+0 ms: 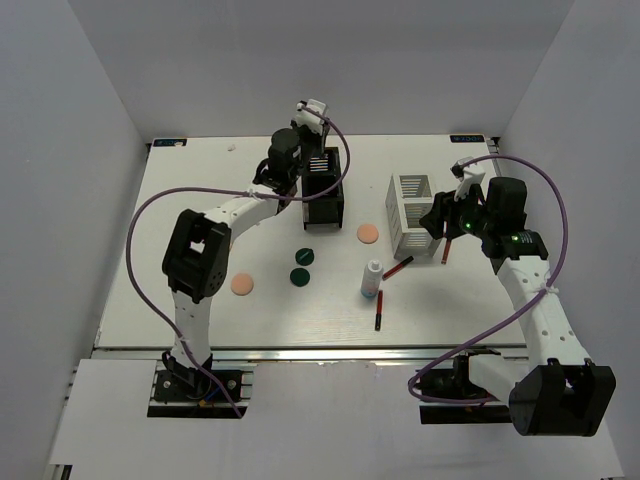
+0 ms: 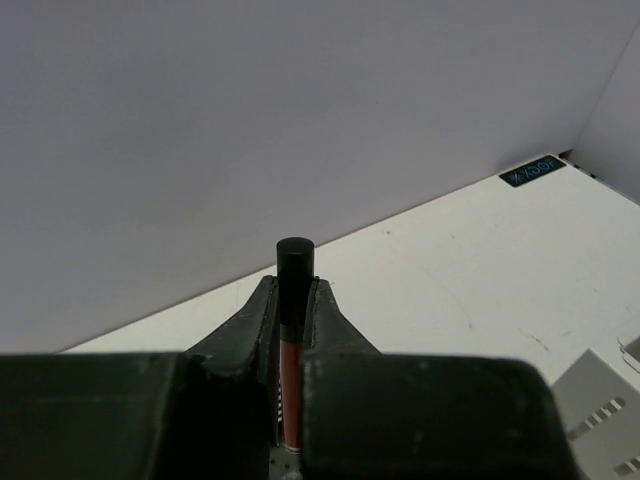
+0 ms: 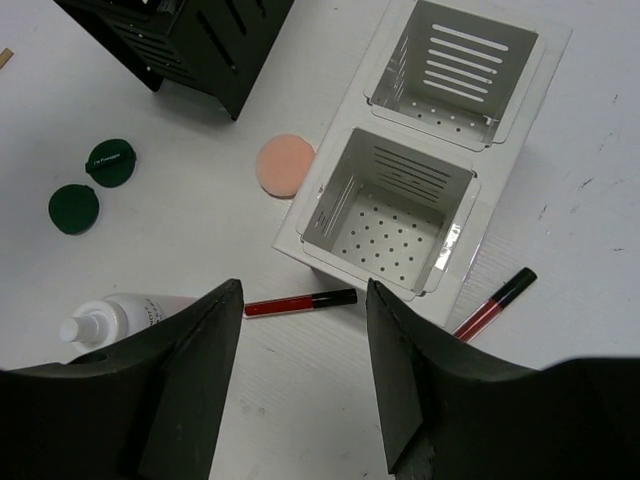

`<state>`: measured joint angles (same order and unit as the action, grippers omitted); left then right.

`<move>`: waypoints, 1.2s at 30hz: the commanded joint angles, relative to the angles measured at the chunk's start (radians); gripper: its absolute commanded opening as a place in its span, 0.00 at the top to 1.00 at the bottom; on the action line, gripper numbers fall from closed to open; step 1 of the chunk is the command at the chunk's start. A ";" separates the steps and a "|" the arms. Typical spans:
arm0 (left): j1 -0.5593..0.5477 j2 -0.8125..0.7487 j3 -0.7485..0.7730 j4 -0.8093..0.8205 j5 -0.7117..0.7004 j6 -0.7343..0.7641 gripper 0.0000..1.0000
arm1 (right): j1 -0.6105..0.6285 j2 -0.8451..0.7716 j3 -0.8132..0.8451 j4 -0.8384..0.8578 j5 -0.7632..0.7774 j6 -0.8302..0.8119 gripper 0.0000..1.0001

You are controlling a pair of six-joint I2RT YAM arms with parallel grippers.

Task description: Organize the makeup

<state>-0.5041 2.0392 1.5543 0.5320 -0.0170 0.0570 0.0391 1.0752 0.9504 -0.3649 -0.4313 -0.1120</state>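
Observation:
My left gripper is shut on a red tube with a black cap, held over the black organizer at the back. My right gripper is open and empty above a red and black tube lying in front of the white organizer. A second tube lies at that organizer's right side. A third tube lies nearer the front. The white bottle, two dark green discs and two peach puffs sit mid-table.
The white organizer has two empty compartments. The black organizer stands to its left. Walls close in the table at the back and on both sides.

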 commanded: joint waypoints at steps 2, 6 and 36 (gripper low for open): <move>0.002 0.042 0.067 0.025 -0.028 0.030 1.00 | -0.005 -0.006 0.002 0.034 0.003 -0.009 0.42; 0.002 0.094 0.096 -0.003 -0.027 0.033 1.00 | -0.005 -0.003 0.005 0.035 0.011 -0.023 0.39; 0.001 -0.140 -0.014 -0.064 -0.084 -0.115 0.76 | -0.185 0.101 -0.038 -0.069 0.126 0.210 0.45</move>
<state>-0.5041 2.0781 1.5364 0.4946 -0.0956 0.0082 -0.1295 1.1534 0.9195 -0.3988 -0.3290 0.0410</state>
